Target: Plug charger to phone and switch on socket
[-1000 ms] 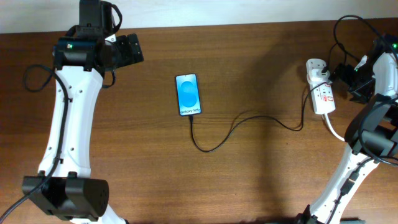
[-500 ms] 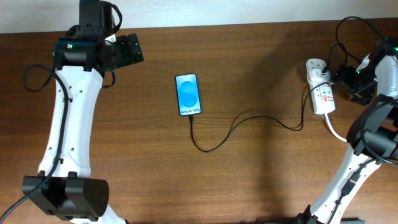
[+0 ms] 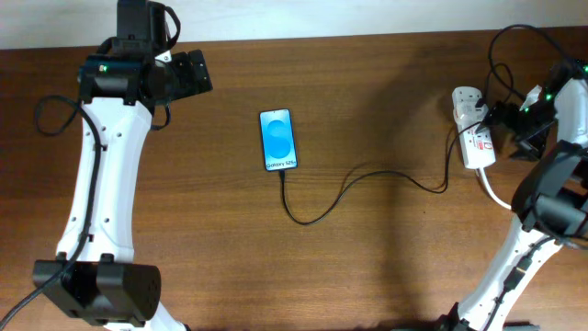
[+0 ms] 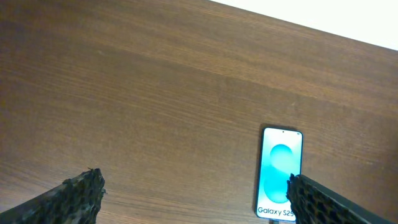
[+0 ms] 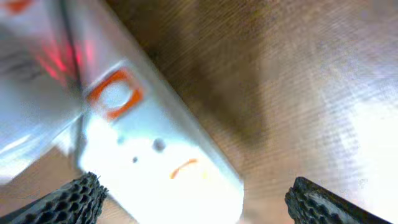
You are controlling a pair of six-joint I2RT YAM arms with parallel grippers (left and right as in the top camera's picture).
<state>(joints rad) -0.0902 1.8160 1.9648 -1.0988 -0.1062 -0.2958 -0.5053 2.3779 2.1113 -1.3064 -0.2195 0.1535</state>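
Here: one phone (image 3: 278,139), one charger (image 3: 367,169), one socket (image 3: 473,134); left tool (image 4: 194,182), right tool (image 5: 196,183) both agape, empty.

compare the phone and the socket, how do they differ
The phone is black-framed with a lit blue screen; the socket is white with red marks. The phone lies centrally; the socket sits at the right edge with the right gripper beside it. Both lie flat on the table, linked by the charger.

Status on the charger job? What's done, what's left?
Done: cable runs into the phone at its lower end, screen lit. In hand: right claw, open, sits at the power strip. To do: confirm the switch; a red glow on the strip in the right wrist view hints it may be on. Left claw idle, open.
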